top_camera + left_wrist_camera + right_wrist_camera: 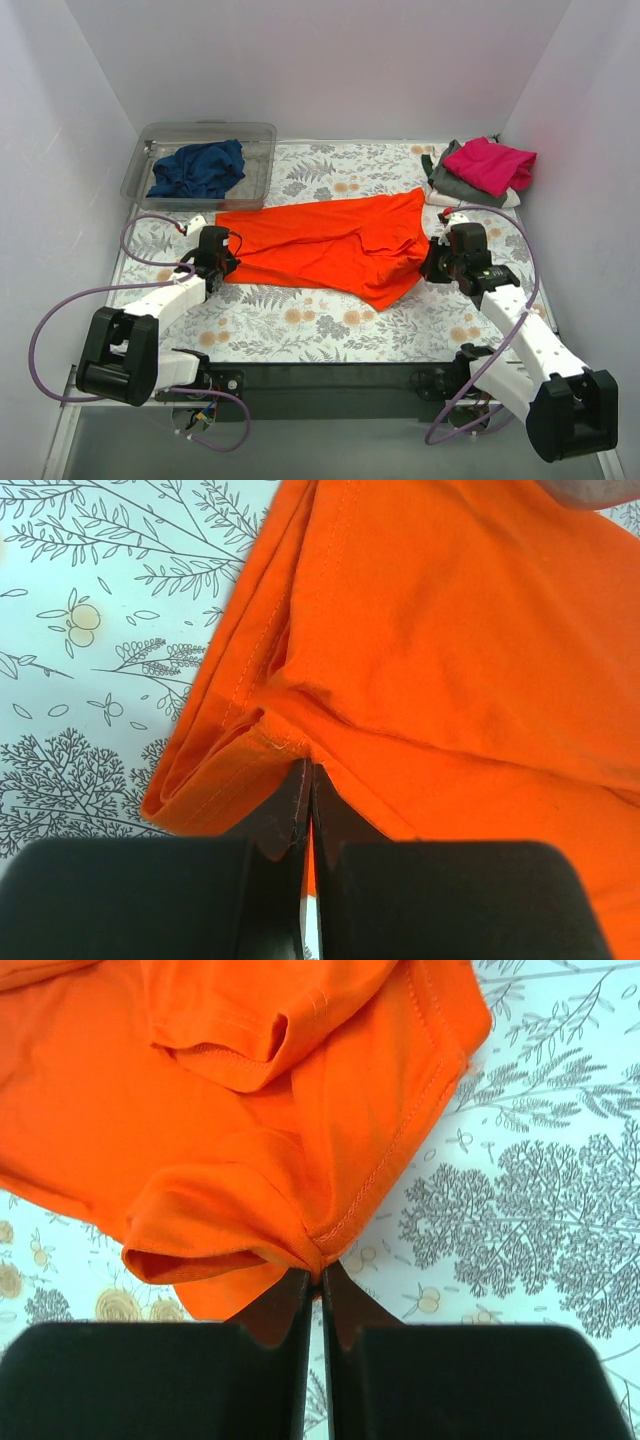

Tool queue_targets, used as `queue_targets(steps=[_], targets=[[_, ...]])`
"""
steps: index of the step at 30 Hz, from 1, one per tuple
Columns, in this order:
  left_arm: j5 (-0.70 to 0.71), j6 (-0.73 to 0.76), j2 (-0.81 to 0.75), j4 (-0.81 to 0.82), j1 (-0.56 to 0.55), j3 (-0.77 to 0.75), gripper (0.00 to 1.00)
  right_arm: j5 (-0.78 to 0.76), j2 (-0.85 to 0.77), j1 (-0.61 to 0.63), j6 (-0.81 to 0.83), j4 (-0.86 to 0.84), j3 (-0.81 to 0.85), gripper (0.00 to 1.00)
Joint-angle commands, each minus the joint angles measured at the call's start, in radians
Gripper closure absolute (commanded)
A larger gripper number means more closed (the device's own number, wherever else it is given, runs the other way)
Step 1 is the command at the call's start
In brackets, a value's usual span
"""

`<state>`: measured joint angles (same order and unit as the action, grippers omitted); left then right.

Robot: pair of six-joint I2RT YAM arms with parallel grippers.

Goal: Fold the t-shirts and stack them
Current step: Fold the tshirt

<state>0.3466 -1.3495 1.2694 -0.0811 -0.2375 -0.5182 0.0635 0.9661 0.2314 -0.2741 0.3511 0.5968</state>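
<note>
Between left claw and right claw, both pinching it, orange-red shirt stretches sideways.

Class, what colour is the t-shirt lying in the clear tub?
Navy blue t-shirt; top external view.

Clear plastic tub on floral tablecloth's far-left corner

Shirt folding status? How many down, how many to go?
Done: magenta-pink shirt lies folded on the grey shirt, far right. In hand: orange-red shirt, pinched at opposite ends by left hand and right hand, fold unfinished. Left: navy shirt, crumpled in the clear tub, then stacking both.
</note>
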Motion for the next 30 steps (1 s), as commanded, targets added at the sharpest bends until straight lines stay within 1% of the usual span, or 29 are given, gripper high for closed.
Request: queue_targets(steps=[1, 6, 8, 11, 15, 19, 20, 22, 23, 25, 28, 30], targets=[[-0.015, 0.007, -0.034, 0.006, 0.006, 0.007, 1.0, 0.022, -0.047, 0.005, -0.005, 0.103, 0.018, 0.99], [-0.035, 0.006, -0.038, 0.006, 0.006, 0.01, 1.0, 0.044, -0.108, 0.014, -0.022, 0.155, 0.021, 0.99], [-0.041, 0.004, -0.041, 0.006, 0.006, 0.009, 1.0, 0.035, -0.106, 0.017, -0.027, 0.161, 0.017, 0.99], [-0.046, 0.004, -0.041, 0.007, 0.006, 0.01, 1.0, 0.059, -0.057, 0.031, -0.027, 0.158, 0.011, 0.99], [-0.044, 0.009, -0.033, 0.004, 0.004, 0.01, 1.0, 0.052, 0.023, 0.078, -0.049, 0.128, -0.018, 0.99], [-0.041, 0.009, -0.024, 0.007, 0.006, 0.007, 1.0, 0.026, 0.048, 0.092, -0.063, 0.104, -0.043, 0.99], [-0.041, 0.01, -0.022, 0.007, 0.006, 0.007, 1.0, 0.021, 0.051, 0.095, -0.065, 0.103, -0.045, 0.97], [-0.043, 0.012, -0.018, 0.006, 0.004, 0.006, 1.0, 0.013, 0.056, 0.1, -0.076, 0.103, -0.052, 0.9], [-0.044, 0.01, -0.016, 0.006, 0.006, 0.006, 1.0, 0.012, 0.057, 0.103, -0.077, 0.103, -0.057, 0.82], [-0.044, 0.01, -0.016, 0.006, 0.006, 0.004, 1.0, -0.001, 0.063, 0.109, -0.086, 0.101, -0.068, 0.74], [-0.044, 0.01, -0.019, 0.007, 0.006, 0.006, 1.0, -0.011, 0.069, 0.117, -0.1, 0.098, -0.08, 0.68], [-0.046, 0.01, -0.021, 0.007, 0.006, 0.007, 1.0, -0.014, 0.072, 0.121, -0.109, 0.097, -0.097, 0.65]])
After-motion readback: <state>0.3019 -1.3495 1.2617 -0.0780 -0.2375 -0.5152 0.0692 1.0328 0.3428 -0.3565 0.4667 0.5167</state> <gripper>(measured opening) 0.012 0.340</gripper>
